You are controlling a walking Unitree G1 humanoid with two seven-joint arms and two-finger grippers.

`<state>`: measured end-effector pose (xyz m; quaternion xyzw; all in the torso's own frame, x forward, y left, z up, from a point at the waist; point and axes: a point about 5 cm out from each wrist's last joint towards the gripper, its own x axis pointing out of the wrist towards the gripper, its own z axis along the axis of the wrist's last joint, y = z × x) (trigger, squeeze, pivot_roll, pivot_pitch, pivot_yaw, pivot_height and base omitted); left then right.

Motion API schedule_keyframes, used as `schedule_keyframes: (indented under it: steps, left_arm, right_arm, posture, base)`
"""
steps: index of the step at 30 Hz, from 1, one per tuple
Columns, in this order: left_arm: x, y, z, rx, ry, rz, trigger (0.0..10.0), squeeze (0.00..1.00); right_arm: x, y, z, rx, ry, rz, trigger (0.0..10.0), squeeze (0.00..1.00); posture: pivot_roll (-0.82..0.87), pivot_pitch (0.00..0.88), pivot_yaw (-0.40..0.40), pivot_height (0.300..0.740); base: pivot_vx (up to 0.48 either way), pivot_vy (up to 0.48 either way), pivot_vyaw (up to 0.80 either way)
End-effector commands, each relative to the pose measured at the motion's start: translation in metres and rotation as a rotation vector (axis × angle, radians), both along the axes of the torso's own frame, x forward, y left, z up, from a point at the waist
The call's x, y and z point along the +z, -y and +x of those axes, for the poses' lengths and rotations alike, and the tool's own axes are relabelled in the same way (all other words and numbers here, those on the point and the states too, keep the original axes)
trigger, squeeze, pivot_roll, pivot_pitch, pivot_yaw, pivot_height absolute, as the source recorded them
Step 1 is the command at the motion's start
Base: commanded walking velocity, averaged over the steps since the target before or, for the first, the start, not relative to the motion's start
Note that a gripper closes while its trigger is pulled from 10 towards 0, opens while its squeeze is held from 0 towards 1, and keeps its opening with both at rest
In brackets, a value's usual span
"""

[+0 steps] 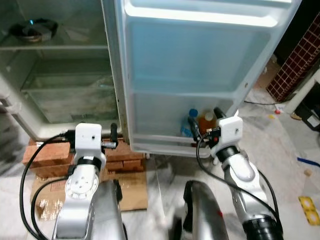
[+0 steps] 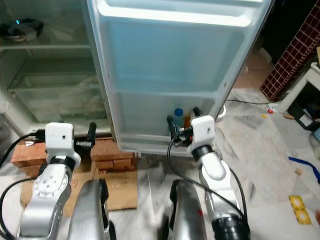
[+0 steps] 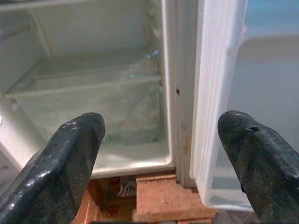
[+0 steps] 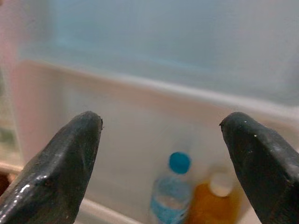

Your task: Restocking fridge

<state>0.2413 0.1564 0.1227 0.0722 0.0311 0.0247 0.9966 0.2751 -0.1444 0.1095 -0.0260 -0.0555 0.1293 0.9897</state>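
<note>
The fridge stands open, its white door [image 1: 200, 60] swung out in front of me. A low door shelf [image 1: 160, 117] holds a water bottle [image 4: 170, 196] with a blue cap and, beside it, an orange drink bottle [image 4: 217, 205] with a white cap. My right gripper [image 4: 161, 119] is open just in front of that shelf, a little above the bottles, with nothing between its fingers. My left gripper [image 3: 161, 123] is open and empty before the fridge's lower compartment, near the door's hinge side. A clear crisper drawer [image 1: 70, 95] sits inside at the bottom.
A dark round object [image 1: 32, 29] lies on the upper glass shelf [image 1: 55, 47]. The fridge rests on bricks [image 1: 47, 155], with cardboard [image 1: 132, 190] on the floor. At the right are a red-brick wall [image 1: 295, 55], a white piece of furniture [image 1: 305, 92] and small floor clutter [image 1: 309, 210].
</note>
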Motion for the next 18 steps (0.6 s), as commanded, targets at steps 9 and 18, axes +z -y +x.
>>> schedule_keyframes:
  steps: [9,18]
  left_arm:
    - [0.009,0.012,-0.006,-0.088,0.045,0.019,10.0,0.0]
    - [0.007,0.017,-0.008,-0.094,0.032,0.0,10.0,0.0]
  right_arm:
    - [0.013,0.0,0.007,-0.062,-0.035,0.041,10.0,0.0]
    - [0.011,-0.001,0.009,-0.072,-0.09,0.082,10.0,0.0]
  posture:
    - [0.1,0.0,-0.056,0.661]
    - [0.09,0.0,-0.074,0.661]
  base:
    - [0.0,0.0,0.0]
    - [0.0,0.0,0.0]
